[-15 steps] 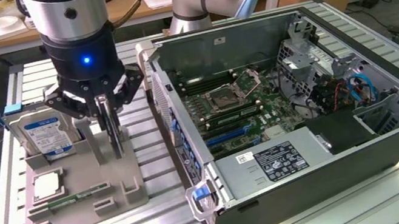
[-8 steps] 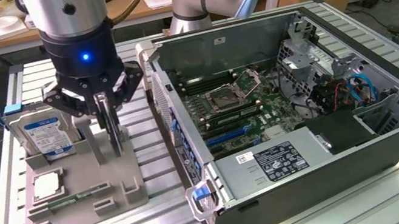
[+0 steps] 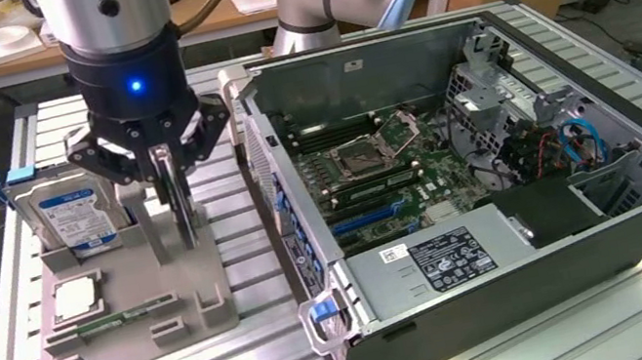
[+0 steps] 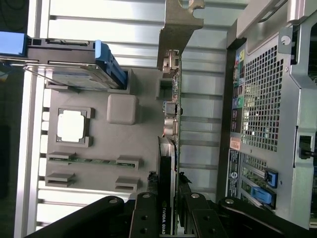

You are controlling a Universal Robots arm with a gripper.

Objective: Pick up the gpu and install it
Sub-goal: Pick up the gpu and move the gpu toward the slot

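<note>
The gpu (image 3: pixel 182 214) stands on edge as a thin card over the grey parts holder (image 3: pixel 185 308), at the exterior view's left of the open computer case (image 3: pixel 490 160). My gripper (image 3: pixel 164 168) comes straight down on it, its black fingers (image 3: pixel 198 137) shut on the card's upper edge. In the wrist view the gpu (image 4: pixel 172 124) runs edge-on from my gripper (image 4: pixel 171 220) to its silver bracket (image 4: pixel 181 25). I cannot tell whether its lower edge still sits in the holder.
On the holder (image 4: pixel 124 144) stand a silver hard drive with a blue-white label (image 3: pixel 70 214) (image 4: pixel 74 74), a processor chip (image 3: pixel 75 298) (image 4: pixel 70 125) and a narrow green memory strip (image 3: pixel 121 319) (image 4: pixel 94 160). The case's motherboard (image 3: pixel 373 171) lies exposed. The case's rear panel (image 4: pixel 267 99) stands close beside the card.
</note>
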